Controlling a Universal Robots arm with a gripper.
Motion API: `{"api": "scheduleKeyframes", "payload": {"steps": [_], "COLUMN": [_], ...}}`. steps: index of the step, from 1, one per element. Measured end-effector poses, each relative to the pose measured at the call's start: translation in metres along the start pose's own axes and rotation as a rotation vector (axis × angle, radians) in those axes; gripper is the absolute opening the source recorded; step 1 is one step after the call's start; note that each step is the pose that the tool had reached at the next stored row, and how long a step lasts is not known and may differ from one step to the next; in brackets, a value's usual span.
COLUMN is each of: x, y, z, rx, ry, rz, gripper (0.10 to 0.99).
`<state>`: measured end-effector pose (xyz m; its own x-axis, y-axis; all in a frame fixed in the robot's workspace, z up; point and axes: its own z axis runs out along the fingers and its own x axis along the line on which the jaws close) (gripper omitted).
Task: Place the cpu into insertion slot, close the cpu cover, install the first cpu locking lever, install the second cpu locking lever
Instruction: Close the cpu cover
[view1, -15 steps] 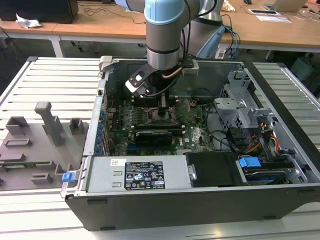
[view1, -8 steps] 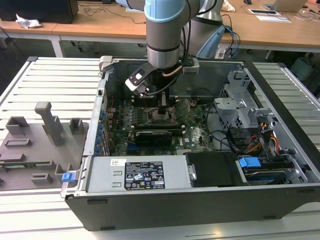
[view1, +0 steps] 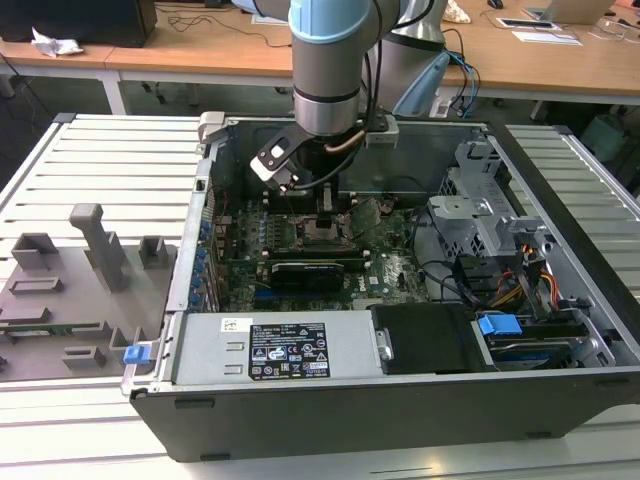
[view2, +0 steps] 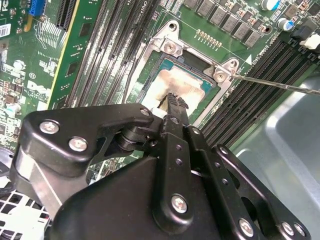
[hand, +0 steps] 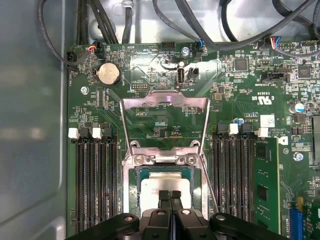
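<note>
The end effector (hand: 170, 196) has its 2 black fingers pressed together with nothing between them. In both wrist views their tips rest on the pale metal top of the cpu (hand: 150, 192). In the second wrist view the same clenched tips (view2: 172, 98) touch the cpu (view2: 187, 82) near the edge closest to the camera, and the chip's top looks smeared.

The cpu lies flat inside the insertion slot (hand: 129, 200), whose metal rim and screwed corner brackets (view2: 169, 47) frame it on the green motherboard (hand: 240, 90). A thin metal lever rod (view2: 280, 86) sticks out sideways from 1 corner of the slot, crossing above the memory slots (hand: 95, 180).

Just beyond the slot, the cpu cover (hand: 165, 102) is swung up and open, hinged at the slot's far edge, with green board showing through its square opening. Farther on sit a round coin battery (hand: 108, 74) and bundled cables (hand: 100, 20).

In the exterior view the arm (view1: 325, 60) reaches straight down into the open computer case (view1: 400, 420), with the end effector (view1: 328, 212) low over the board. The case stands on a pale slatted surface (view1: 110, 160), with grey fixture blocks (view1: 100, 245) at the exterior view's left.
</note>
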<state>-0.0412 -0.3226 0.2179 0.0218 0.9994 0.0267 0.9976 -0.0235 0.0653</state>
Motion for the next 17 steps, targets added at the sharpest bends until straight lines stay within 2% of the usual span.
{"api": "scheduleKeyframes", "payload": {"steps": [8,11,14,15,17], "x": [0.0001,0.0003,0.0003,0.0004,0.0007], "y": [0.0005,0.0122,0.0141,0.0142,0.0148], "z": [-0.0022,-0.0015,-0.002,-0.0039,-0.0126], "rx": [0.0,0.01,0.011,0.011,0.01], "ry": [0.0001,-0.0003,-0.0006,-0.0005,-0.0004], "rz": [0.0,0.0,0.0,0.0,0.0], "gripper": [0.11,0.11,0.11,0.11,0.11]}}
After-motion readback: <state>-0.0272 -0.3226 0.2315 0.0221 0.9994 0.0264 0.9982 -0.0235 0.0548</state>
